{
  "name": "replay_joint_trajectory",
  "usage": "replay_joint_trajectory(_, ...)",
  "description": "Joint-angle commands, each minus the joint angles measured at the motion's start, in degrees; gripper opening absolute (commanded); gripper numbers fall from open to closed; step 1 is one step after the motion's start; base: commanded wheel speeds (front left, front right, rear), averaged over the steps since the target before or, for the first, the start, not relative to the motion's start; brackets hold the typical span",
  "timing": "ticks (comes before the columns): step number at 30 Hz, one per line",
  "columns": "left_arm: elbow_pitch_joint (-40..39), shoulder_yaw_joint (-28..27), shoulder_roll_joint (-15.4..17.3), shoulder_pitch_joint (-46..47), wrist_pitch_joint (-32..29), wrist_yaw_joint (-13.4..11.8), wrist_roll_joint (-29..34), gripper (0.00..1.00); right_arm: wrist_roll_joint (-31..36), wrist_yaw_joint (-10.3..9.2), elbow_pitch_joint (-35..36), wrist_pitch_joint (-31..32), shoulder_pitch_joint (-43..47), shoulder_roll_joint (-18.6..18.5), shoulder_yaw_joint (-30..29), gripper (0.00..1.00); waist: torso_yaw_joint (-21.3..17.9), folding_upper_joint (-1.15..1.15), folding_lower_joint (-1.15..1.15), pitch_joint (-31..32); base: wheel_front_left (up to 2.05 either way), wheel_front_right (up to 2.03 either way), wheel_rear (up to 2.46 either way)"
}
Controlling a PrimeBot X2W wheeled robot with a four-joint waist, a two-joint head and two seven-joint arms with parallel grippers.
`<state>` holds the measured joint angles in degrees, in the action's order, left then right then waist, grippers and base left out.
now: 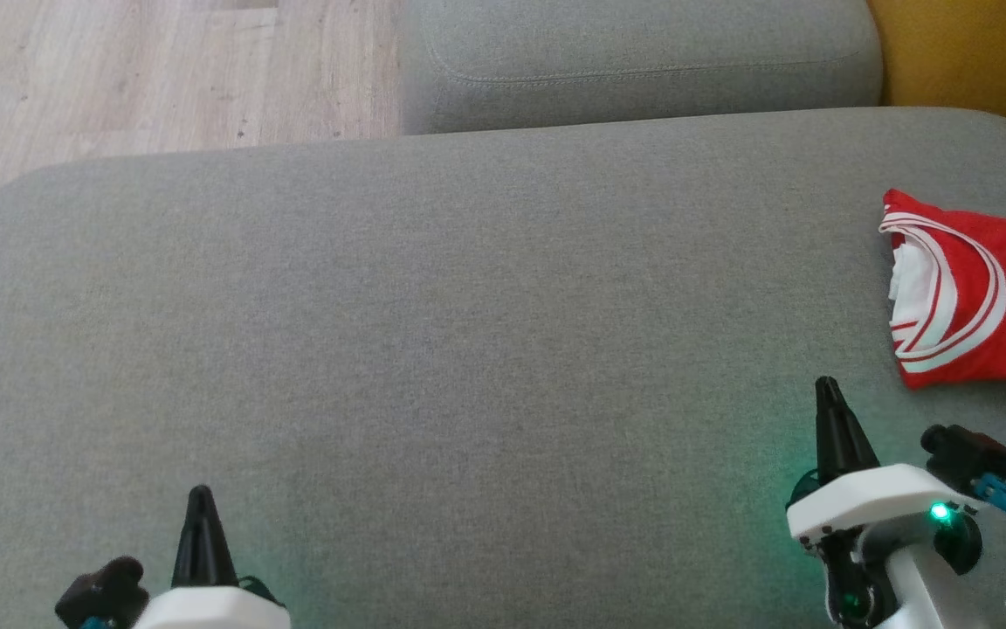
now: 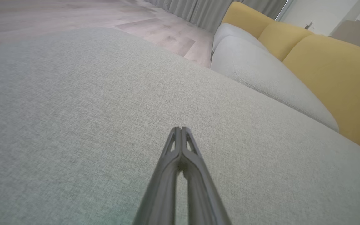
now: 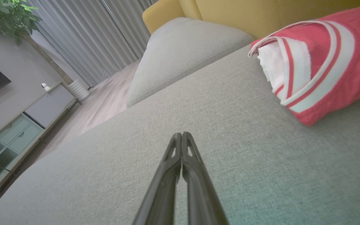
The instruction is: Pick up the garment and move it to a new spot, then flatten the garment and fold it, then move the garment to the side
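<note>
Red folded fabric garment [image 1: 979,297] with white stripes, quantity one, lies at the right edge of the large grey woven seat cushion [image 1: 468,306]. Grippers, quantity two: the right gripper [image 1: 827,384] sits near the garment without touching it, fingers pressed together, empty. The left gripper [image 1: 201,494] is well apart from it, fingers likewise together, empty. One smaller grey cushion [image 1: 634,61] lies beyond.
</note>
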<state>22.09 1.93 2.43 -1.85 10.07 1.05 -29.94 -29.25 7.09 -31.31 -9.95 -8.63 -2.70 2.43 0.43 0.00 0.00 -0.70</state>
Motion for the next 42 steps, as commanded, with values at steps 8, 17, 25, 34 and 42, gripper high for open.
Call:
replay_joint_trajectory(8,-2.4,-1.5,0.2,3.1,-1.5,0.7,-5.9,0.0,-6.1,0.12,3.5,1.6,-1.3,-0.2,-0.9,0.0,0.0,0.0,0.0,0.0,0.0,0.0,0.0)
replay_joint_trajectory(17,-3.0,-2.2,0.2,3.6,-3.0,1.3,-11.6,0.0,-11.8,0.15,4.9,3.1,-1.0,-0.2,-1.7,0.0,-0.1,0.0,0.0,0.1,0.0,0.0,0.0)
replay_joint_trajectory(25,-3.4,-2.8,0.2,4.0,-4.2,1.7,-16.0,0.0,-16.3,0.17,5.9,4.3,-0.7,-0.2,-2.4,0.0,-0.1,0.0,0.0,0.1,0.0,0.0,0.0)
replay_joint_trajectory(34,-4.0,-3.5,0.3,4.5,-5.7,2.3,-21.7,0.0,-22.0,0.2,7.3,5.8,-0.3,-0.2,-3.2,0.0,-0.1,0.0,0.0,0.2,0.0,0.0,0.0)
replay_joint_trajectory(42,-4.5,-4.1,0.3,4.9,-7.1,2.8,-26.7,0.0,-27.1,0.22,8.6,7.1,0.1,-0.2,-3.9,0.0,-0.2,0.0,0.0,0.2,0.0,0.0,0.0)
